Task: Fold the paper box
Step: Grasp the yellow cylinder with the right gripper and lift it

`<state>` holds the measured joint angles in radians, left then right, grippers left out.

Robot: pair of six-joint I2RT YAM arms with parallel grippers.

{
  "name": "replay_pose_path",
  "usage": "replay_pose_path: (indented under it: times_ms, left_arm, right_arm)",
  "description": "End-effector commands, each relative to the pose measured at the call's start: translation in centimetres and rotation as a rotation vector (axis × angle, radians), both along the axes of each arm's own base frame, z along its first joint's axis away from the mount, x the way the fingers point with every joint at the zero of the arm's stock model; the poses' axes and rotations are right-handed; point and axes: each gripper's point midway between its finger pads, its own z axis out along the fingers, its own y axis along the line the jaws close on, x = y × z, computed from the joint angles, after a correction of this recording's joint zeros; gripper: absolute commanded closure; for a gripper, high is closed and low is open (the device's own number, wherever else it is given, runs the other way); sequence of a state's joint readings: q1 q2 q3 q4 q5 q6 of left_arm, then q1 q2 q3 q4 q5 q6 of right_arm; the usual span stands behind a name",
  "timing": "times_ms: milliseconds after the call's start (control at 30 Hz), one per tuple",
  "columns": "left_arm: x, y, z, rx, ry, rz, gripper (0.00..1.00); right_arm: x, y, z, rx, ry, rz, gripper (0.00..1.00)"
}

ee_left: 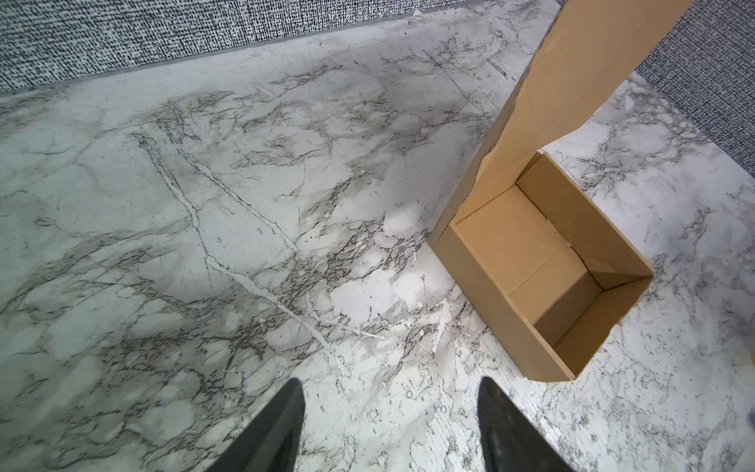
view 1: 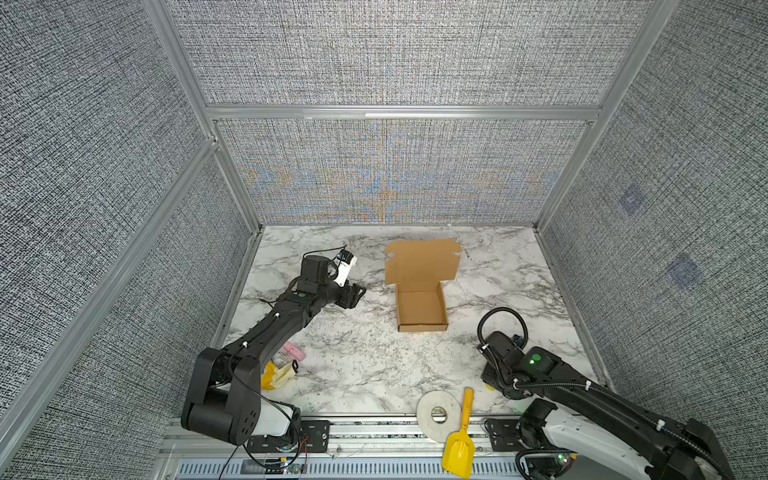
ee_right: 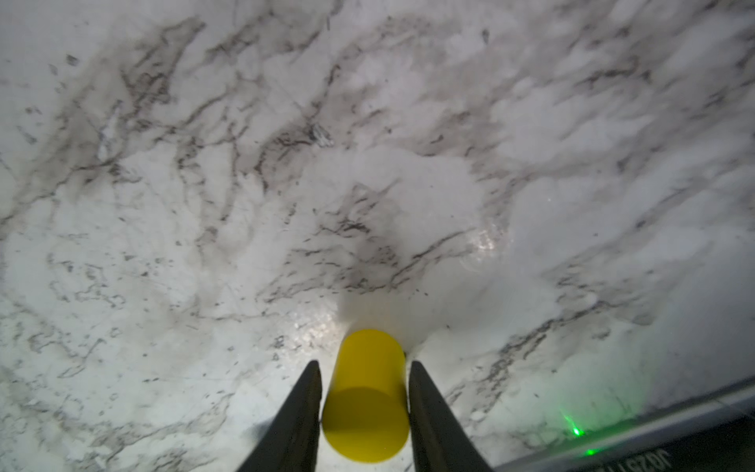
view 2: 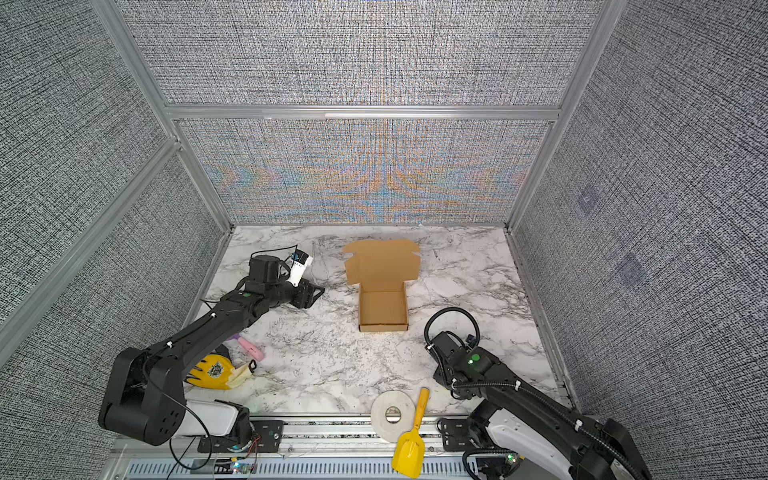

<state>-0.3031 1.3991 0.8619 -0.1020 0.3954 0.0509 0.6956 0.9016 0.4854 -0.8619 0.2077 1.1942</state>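
Two black arms reach over a desk [view 1: 353, 365] whose glossy white surface is veined in grey like marble. The paper box [view 1: 420, 307], made of plain brown corrugated cardboard, sits toward the middle rear of that desk in both top views. Its base is a shallow rectangular tray with four thin upright walls, and its lid panel, edged with rounded flaps and notches, rises from the rear wall and leans back. The left pincer [ee_left: 390, 384] hangs just left of the box, apart from it, its two tapered black fingers spread wide with only bare desk between them. The right pincer [ee_right: 363, 365], near the front right of the desk, has its dark fingers narrowed around a smooth yellow cylinder [ee_right: 367, 392], one against each side; whether the cylinder is lifted I cannot tell. At the front edge lie a flat white tape roll [view 1: 438, 415] with a round hole and, just beside it, a yellow plastic scoop [view 1: 459, 446] with a long handle. Near the left arm's base lie a small pink oblong piece [view 1: 294, 351] and a crumpled yellow glove [view 2: 216, 370].
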Motion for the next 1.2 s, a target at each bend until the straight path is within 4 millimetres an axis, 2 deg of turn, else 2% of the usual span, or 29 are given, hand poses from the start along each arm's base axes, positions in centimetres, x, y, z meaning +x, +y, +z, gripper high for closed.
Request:
replay_pose_path:
  times_ms: [0,200,333,467,567,733,900,1000,1167]
  left_arm:
    - [0.1,-0.2,0.5,-0.014,-0.017,-0.008,0.31]
    - [0.2,0.0,0.6,-0.01,-0.015,-0.005,0.31]
    - [0.4,0.1,0.2,-0.002,-0.022,0.0,0.31]
    - [0.2,0.1,0.5,-0.012,-0.014,-0.004,0.31]
    - [0.2,0.2,0.3,-0.007,-0.025,-0.002,0.31]
    - [0.3,0.1,0.3,-0.017,-0.008,-0.002,0.31]
    - [0.5,-0.1,-0.2,-0.028,0.016,0.005,0.31]
    - [0.4,-0.1,-0.3,-0.03,0.019,0.002,0.31]
    - [0.4,-0.1,-0.3,-0.023,0.022,0.004,0.31]
  right_arm:
    - [1.5,0.5,0.8,-0.024,-0.037,0.038,0.62]
    - [5.0,2.5,3.0,-0.061,-0.075,0.101,0.62]
    - [8.4,4.6,5.0,-0.077,-0.121,0.18,0.62]
    - [9.7,5.5,4.8,-0.089,-0.068,0.213,0.62]
    - [8.8,4.9,4.0,-0.11,-0.024,0.209,0.6]
    - [5.3,2.6,2.9,-0.075,-0.009,0.137,0.53]
    - [2.3,1.3,1.0,-0.019,0.014,0.084,0.46]
    - [1.4,1.1,0.0,-0.003,0.032,0.077,0.45]
    - [1.1,1.2,-1.0,-0.002,0.064,0.082,0.44]
